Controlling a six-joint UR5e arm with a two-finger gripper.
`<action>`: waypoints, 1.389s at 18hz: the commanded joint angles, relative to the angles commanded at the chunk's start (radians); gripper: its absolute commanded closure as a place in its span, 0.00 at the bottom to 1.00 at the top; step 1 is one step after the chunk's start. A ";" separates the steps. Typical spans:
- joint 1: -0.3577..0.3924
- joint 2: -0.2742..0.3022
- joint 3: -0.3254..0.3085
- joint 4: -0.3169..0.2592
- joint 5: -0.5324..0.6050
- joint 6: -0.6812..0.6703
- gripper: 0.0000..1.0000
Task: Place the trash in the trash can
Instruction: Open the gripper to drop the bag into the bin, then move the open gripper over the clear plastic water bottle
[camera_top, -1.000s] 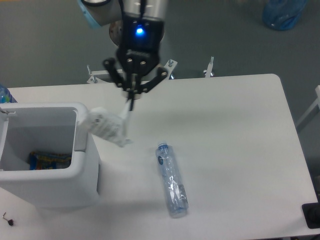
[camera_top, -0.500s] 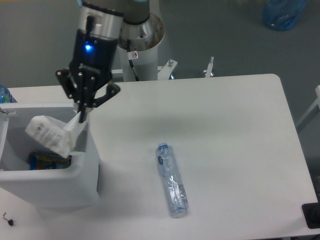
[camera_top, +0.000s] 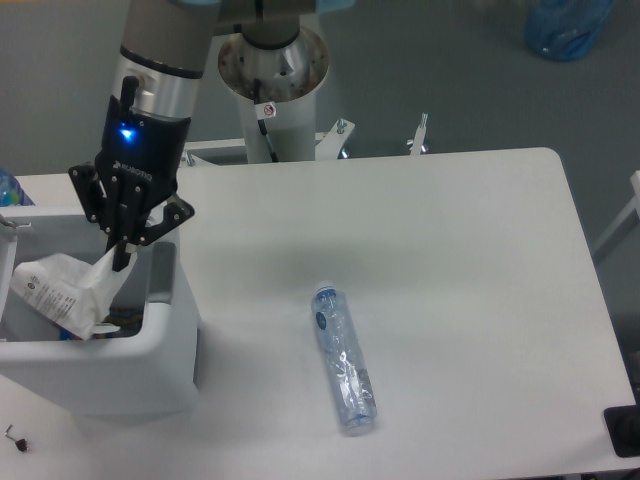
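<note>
The gripper (camera_top: 122, 262) was closed on one corner of the wrapper (camera_top: 62, 293), and its fingers pointed down over the trash can (camera_top: 165, 345). We saw a blue light on the black body of the gripper. The wrapper hung from the fingertips toward 8 o'clock, inside the opening of the trash can, with its long axis running from the fingertips down to the left. Its lower part was below the rim; we could not tell if it touched what lay at the bottom. A small piece of something coloured showed under it in the can.

The trash can stood at 9 o'clock on the table (camera_top: 450, 250), at the left edge. The bottle (camera_top: 343, 360) lay flat on the table at about 6 o'clock, well apart from the can. Its long axis ran almost from 12 to 6, slightly tilted, with the upper end toward 11 o'clock.
</note>
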 joint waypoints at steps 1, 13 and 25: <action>0.000 0.002 0.002 0.000 0.000 0.000 0.47; 0.079 0.011 -0.009 -0.002 0.006 -0.006 0.06; 0.357 -0.089 0.026 -0.002 0.006 -0.057 0.00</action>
